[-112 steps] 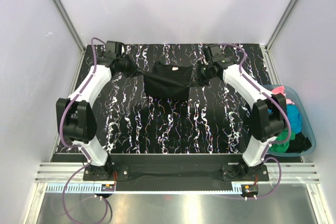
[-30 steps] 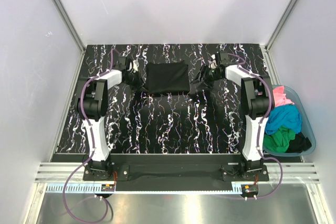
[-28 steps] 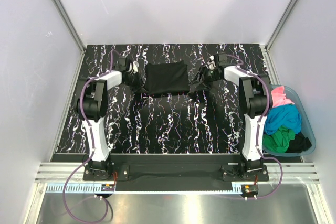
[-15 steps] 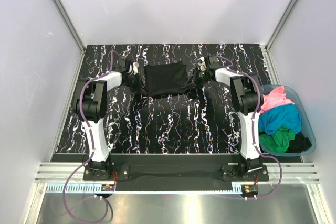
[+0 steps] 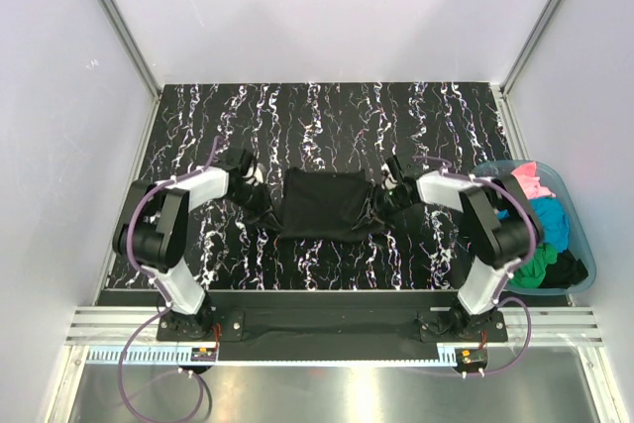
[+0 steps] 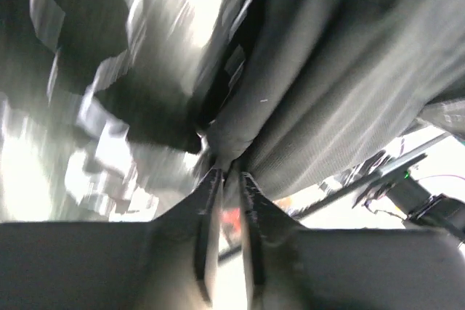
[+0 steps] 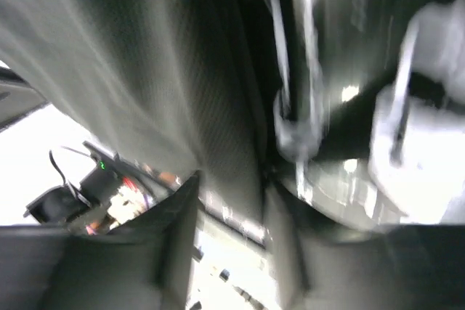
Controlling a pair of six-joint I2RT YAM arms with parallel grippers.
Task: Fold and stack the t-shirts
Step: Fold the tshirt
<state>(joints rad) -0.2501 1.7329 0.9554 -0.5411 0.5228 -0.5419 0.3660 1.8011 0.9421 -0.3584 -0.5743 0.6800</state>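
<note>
The black t-shirt (image 5: 322, 205) lies as a folded rectangle in the middle of the black marbled table (image 5: 327, 111). My left gripper (image 5: 265, 201) is at its left edge and shut on that edge; in the left wrist view the fingers (image 6: 207, 201) pinch dark cloth (image 6: 349, 70) at their tips, the gripper (image 6: 227, 173) nearly closed. My right gripper (image 5: 381, 203) is at the shirt's right edge; in the right wrist view the gripper (image 7: 231, 186) has a thick fold of cloth (image 7: 145, 70) between its jaws. Pink (image 5: 530, 180), turquoise (image 5: 555, 220) and green (image 5: 535, 260) shirts lie in the tub.
A translucent teal tub (image 5: 586, 274) stands at the table's right edge, beside the right arm's elbow. White walls and metal frame posts close in the table on three sides. Both wrist views are motion-blurred.
Both grippers have drawn the black shirt from the far middle of the table toward the near side, arms folding back. The shirt stays a folded rectangle.
</note>
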